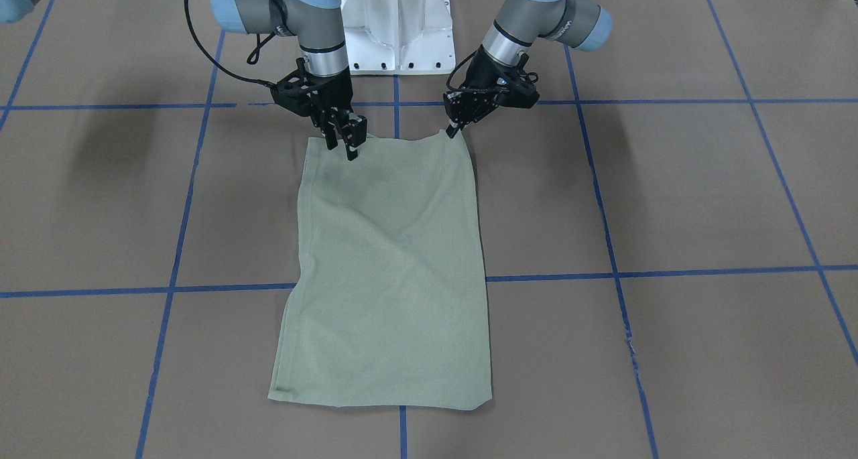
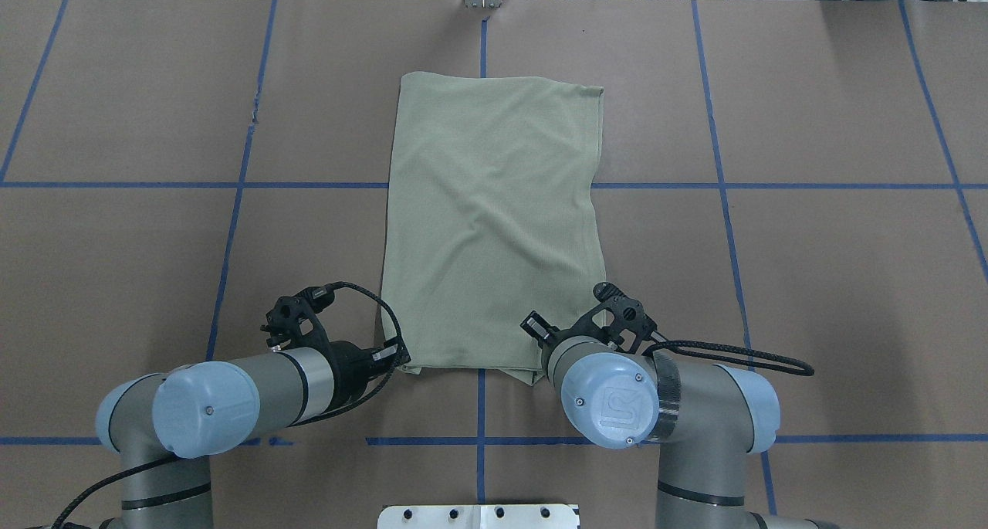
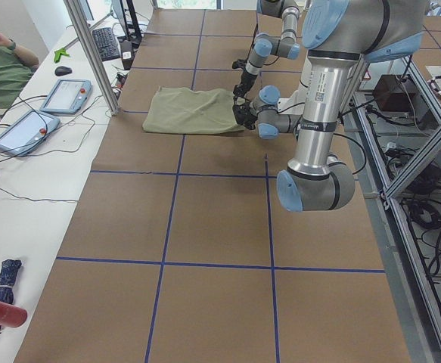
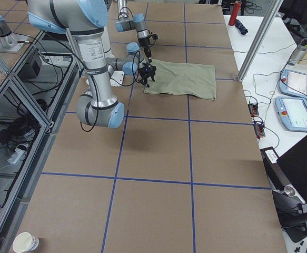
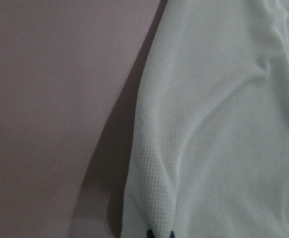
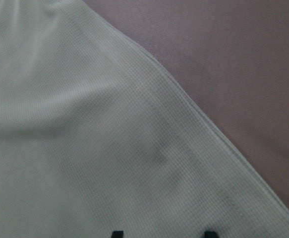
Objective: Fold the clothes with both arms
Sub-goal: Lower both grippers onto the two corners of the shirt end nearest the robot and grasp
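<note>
The clothes are one pale sage-green shirt (image 1: 389, 265), folded into a long rectangle lying flat mid-table (image 2: 494, 220). My left gripper (image 1: 453, 132) is at its near corner on my left. Its fingertips are pinched together on the fabric (image 5: 160, 234), and that corner stands slightly raised, with a shadow under the edge. My right gripper (image 1: 345, 145) hovers over the other near corner. It is open, and its two tips are spread with cloth showing between them (image 6: 164, 234). In the overhead view that gripper shows just beyond the right wrist.
The white pedestal base (image 1: 397, 27) stands just behind the grippers. Blue tape lines grid the brown table. A side bench holds tablets (image 3: 65, 94), with a person seated beside it. A paper cup (image 4: 26, 242) sits at a far table corner.
</note>
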